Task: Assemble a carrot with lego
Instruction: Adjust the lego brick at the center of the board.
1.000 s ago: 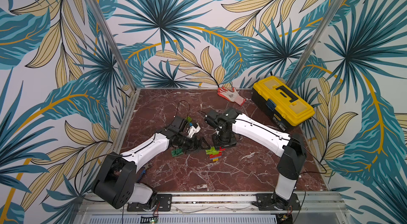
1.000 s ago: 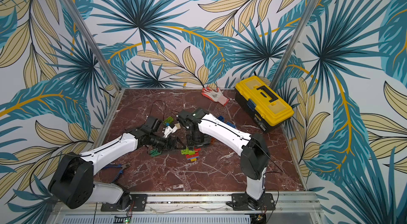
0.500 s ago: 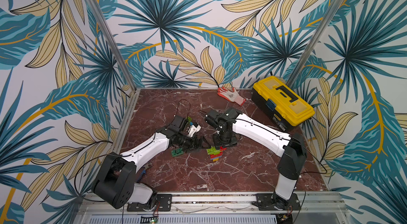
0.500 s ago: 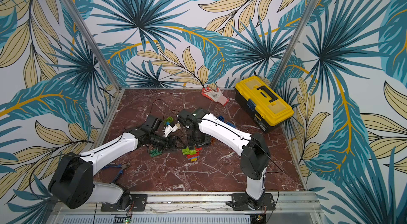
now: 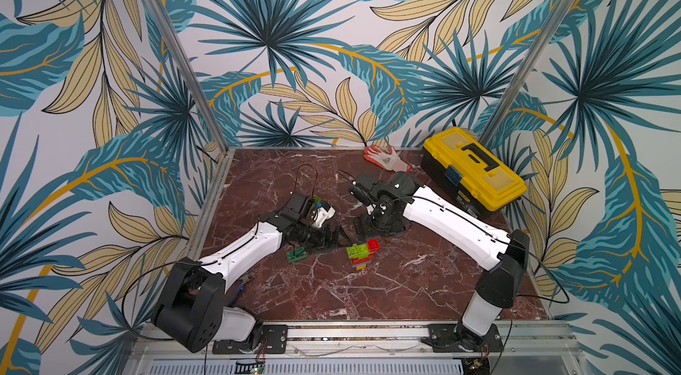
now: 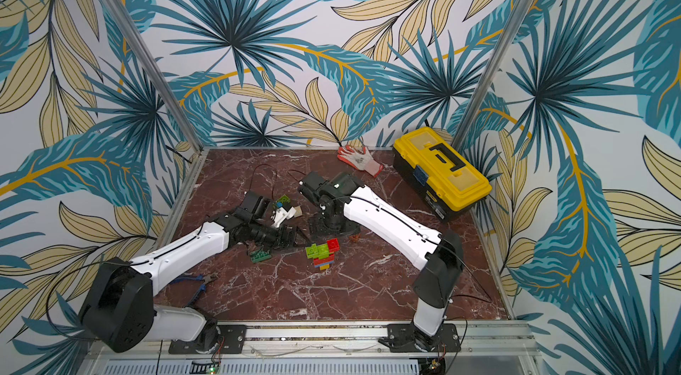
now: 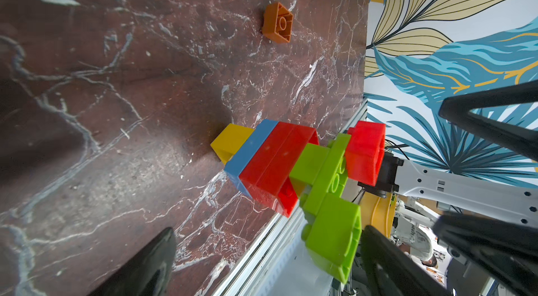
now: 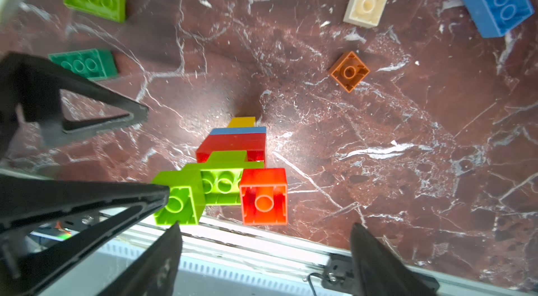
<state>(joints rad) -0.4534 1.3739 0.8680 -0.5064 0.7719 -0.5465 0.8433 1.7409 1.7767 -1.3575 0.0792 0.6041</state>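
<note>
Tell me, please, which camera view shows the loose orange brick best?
The right wrist view: the orange brick lies close, sharp and unobstructed there. The left wrist view shows the brick too, but farther off. In both top views it is too small to make out.

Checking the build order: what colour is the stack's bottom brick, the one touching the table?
Yellow; the bottom brick shows best in the left wrist view.
</note>
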